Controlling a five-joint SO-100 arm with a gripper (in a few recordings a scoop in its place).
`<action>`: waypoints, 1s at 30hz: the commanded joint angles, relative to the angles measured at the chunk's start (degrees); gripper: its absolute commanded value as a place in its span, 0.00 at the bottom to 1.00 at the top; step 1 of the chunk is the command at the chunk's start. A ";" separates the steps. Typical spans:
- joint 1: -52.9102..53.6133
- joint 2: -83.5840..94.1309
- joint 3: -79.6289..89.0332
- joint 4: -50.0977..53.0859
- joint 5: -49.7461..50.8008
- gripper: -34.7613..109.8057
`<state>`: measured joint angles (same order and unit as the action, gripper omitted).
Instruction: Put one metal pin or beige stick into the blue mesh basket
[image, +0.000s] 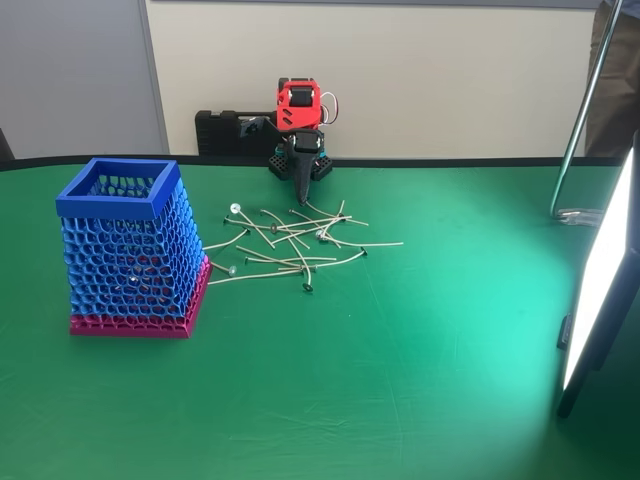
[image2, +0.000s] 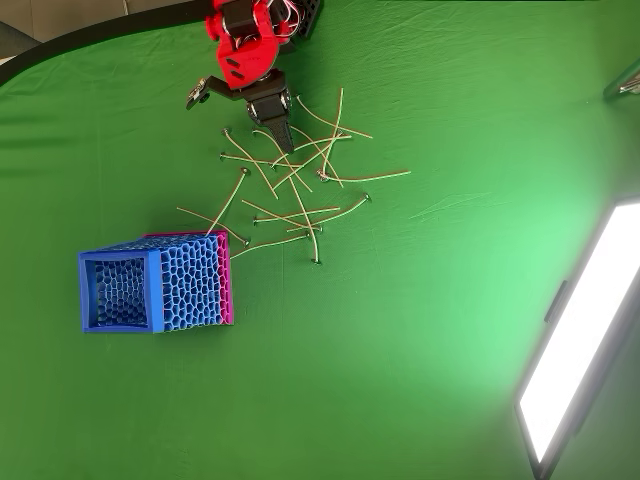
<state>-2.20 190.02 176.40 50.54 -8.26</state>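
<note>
Clearly, going left to right in the fixed view, the blue mesh basket (image: 130, 250) is standing upright on the green desk (image: 400, 380), and just beside its magenta base the beige sticks (image: 290, 245) are lying crossed in a loose pile. Behind them the gripper (image: 301, 195) is pointing down at the pile's far edge, fingers looking pressed together and carrying nothing. Because the sticks are overlapping, a pinch is risking lifting several at once or skidding off so thin a wire. A stick carried tilted is also risking catching on the basket's rim. The overhead view is showing the basket's open mouth (image2: 118, 290) and which sticks (image2: 290, 190) are lying free, while the fixed view is showing the gripper's height above the desk.
</note>
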 joint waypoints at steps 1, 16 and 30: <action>-1.49 0.44 0.26 -0.70 1.41 0.25; -1.49 0.44 0.26 -0.70 1.58 0.25; -2.55 -2.64 -1.14 -1.05 1.93 0.24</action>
<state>-3.52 188.79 176.40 50.27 -6.68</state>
